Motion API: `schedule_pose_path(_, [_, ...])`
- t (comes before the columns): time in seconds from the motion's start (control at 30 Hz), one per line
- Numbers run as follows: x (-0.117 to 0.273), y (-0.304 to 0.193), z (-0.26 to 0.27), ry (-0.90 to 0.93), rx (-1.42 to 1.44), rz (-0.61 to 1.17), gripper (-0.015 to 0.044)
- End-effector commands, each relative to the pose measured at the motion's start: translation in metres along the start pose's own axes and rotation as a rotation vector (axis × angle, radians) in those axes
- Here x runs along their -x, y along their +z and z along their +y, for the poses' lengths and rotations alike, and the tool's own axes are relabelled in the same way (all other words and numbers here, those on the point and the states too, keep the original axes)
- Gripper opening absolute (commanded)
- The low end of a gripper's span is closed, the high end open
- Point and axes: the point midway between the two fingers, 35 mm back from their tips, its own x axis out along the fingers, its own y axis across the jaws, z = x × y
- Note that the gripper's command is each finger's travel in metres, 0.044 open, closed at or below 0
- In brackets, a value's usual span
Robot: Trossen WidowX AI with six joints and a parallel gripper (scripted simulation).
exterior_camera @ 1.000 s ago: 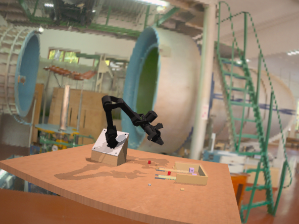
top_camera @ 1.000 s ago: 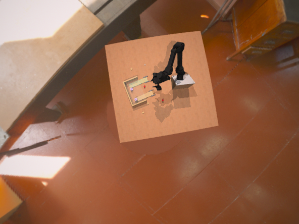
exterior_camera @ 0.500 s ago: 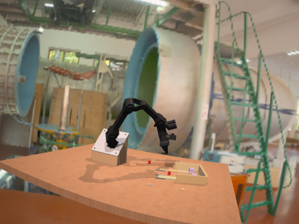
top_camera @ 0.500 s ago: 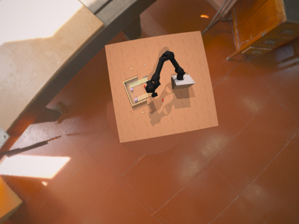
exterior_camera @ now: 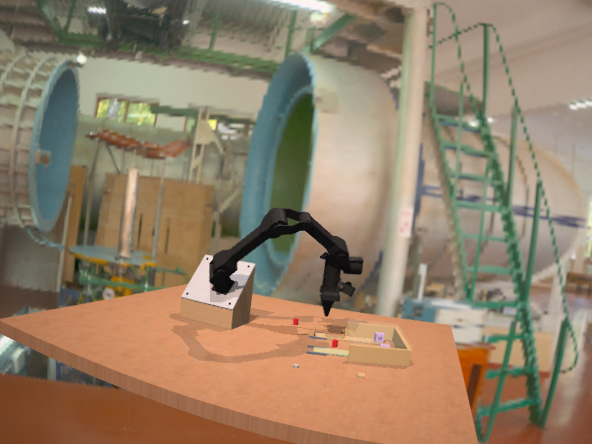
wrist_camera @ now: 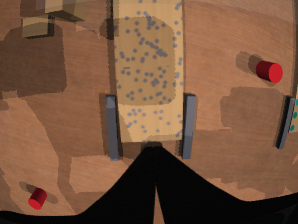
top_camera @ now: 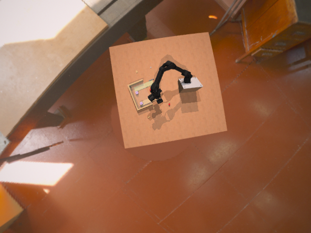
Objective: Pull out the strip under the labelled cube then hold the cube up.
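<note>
Exterior view: beyond my closed, empty jaws (top_camera: 159,100) (exterior_camera: 326,314), one purple cube (exterior_camera: 379,337) shows dark lettering; two red cylinders (top_camera: 169,104) (exterior_camera: 295,321) (wrist_camera: 269,72) stand near them.

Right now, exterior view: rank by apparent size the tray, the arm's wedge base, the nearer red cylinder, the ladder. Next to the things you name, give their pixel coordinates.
1. green ladder (exterior_camera: 511,200)
2. Wedge base and tray (top_camera: 133,98) (exterior_camera: 380,357): too close to rank
3. nearer red cylinder (top_camera: 150,89) (exterior_camera: 334,343) (wrist_camera: 270,72)

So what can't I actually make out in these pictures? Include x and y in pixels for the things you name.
- Letter on the purple cube (top_camera: 141,103) (exterior_camera: 379,337): too small from above.
- Tip of the closed black gripper (exterior_camera: 326,314) (wrist_camera: 154,146), top view: hidden by the arm.
- Teal-dotted strip (top_camera: 145,84) (exterior_camera: 328,352) (wrist_camera: 296,116): cut off by the wrist view's right edge.
</note>
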Motion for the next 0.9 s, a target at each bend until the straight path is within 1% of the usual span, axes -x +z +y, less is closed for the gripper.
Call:
schedule_pose_path(0.0, [-0.005, 0.001, 0.000, 0.003, -0.007, 0.012, 0.0000])
schedule_pose_path(0.87, [-0.048, 0.001, -0.001, 0.003, -0.007, 0.012, 0.0000])
